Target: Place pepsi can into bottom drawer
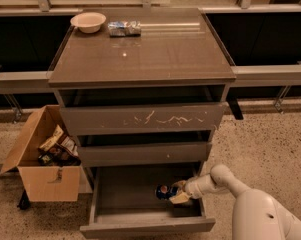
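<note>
The pepsi can [163, 191], dark blue with a round logo, lies on its side inside the open bottom drawer [135, 219], at the right side of the drawer floor. My gripper [177, 193] reaches into the drawer from the right on a white arm and is opening at the can's right end. The can is at or just above the drawer floor; I cannot tell whether it touches.
The cabinet top [155, 54] carries a cream bowl [88, 21] and a silvery crinkled packet [124, 28] at the back left. The scratched top drawer [145, 119] and middle drawer [145, 153] are slightly out. An open cardboard box [42, 159] with snack bags stands left of the cabinet.
</note>
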{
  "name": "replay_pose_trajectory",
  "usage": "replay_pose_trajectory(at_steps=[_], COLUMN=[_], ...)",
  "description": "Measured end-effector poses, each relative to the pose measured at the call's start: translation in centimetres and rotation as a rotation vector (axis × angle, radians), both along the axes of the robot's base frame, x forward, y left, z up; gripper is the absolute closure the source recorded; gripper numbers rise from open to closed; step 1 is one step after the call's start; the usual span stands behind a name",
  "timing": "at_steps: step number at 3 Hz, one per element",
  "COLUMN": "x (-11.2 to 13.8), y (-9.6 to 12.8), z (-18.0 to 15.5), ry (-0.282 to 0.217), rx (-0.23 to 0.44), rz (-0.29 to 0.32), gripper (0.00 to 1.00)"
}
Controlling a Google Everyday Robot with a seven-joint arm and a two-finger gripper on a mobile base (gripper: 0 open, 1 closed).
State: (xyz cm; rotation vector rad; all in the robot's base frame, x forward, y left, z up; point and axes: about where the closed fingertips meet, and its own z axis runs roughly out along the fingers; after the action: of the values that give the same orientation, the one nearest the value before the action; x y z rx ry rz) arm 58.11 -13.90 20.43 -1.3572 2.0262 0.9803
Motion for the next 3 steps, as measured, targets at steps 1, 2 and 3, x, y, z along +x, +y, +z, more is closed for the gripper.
replay_pose_trajectory(at_steps=[1, 2, 3], x=[0.09, 0.04, 0.00], y=[-0.83, -1.23, -1.56], z=[-0.38, -0.51, 0.14], ry=[0.007, 0.009, -0.009], rx=[0.008, 0.018, 0.036], rz=[-0.004, -0.004, -0.002], gripper=[0.35, 0.12, 0.00])
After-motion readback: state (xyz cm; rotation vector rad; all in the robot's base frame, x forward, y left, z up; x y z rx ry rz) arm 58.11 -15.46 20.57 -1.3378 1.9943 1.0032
